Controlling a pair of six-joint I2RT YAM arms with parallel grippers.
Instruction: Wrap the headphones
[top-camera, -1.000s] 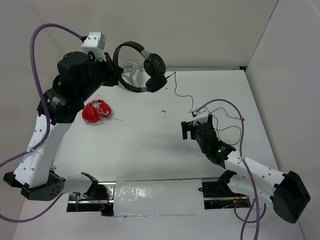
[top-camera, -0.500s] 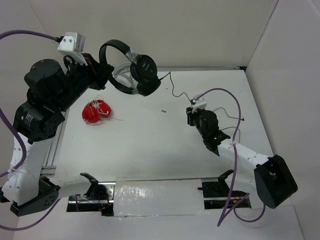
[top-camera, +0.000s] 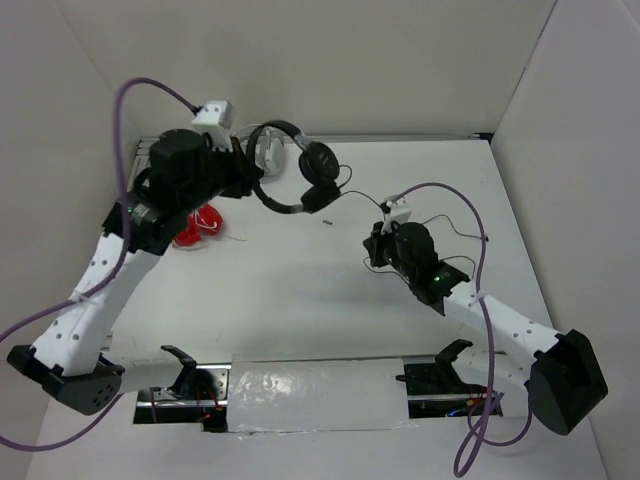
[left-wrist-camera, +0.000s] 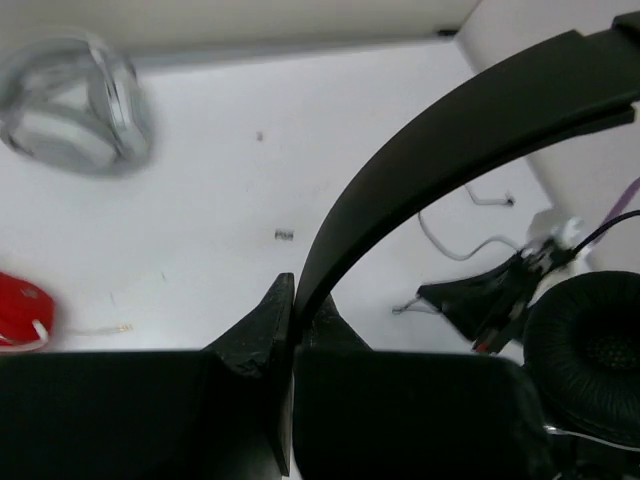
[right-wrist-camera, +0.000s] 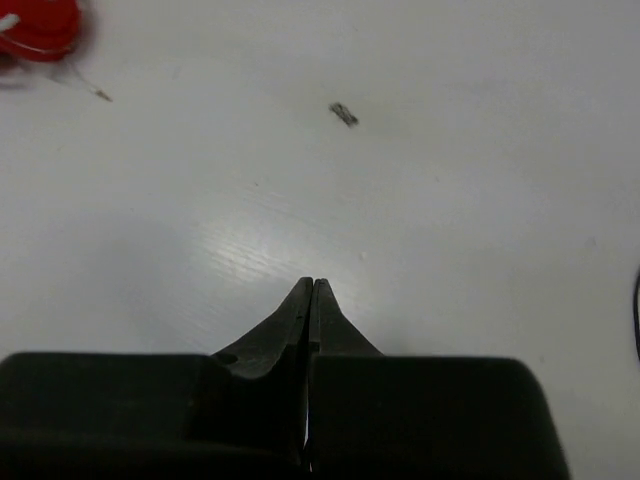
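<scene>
The black headphones (top-camera: 300, 170) hang above the back of the table, with my left gripper (top-camera: 256, 183) shut on their thin headband. The left wrist view shows the headband (left-wrist-camera: 440, 140) rising from between the closed fingers of that gripper (left-wrist-camera: 293, 300), and one padded earcup (left-wrist-camera: 585, 365) at the lower right. Their thin cable (top-camera: 455, 235) trails rightward over the table, behind my right arm. My right gripper (top-camera: 369, 256) hovers low at mid-table, shut (right-wrist-camera: 311, 285), and nothing shows between its fingers. A bit of the cable (right-wrist-camera: 636, 300) shows at that view's right edge.
Grey-white headphones (top-camera: 262, 150) lie at the back behind the left arm and show again (left-wrist-camera: 75, 105) in the left wrist view. Red headphones (top-camera: 195, 225) lie at the left. A small dark scrap (top-camera: 327, 222) sits mid-table. Walls close the back and right.
The left arm has swung the black headphones to the right and lower, toward the right arm. The right gripper has gone from open to shut and shifted slightly.
</scene>
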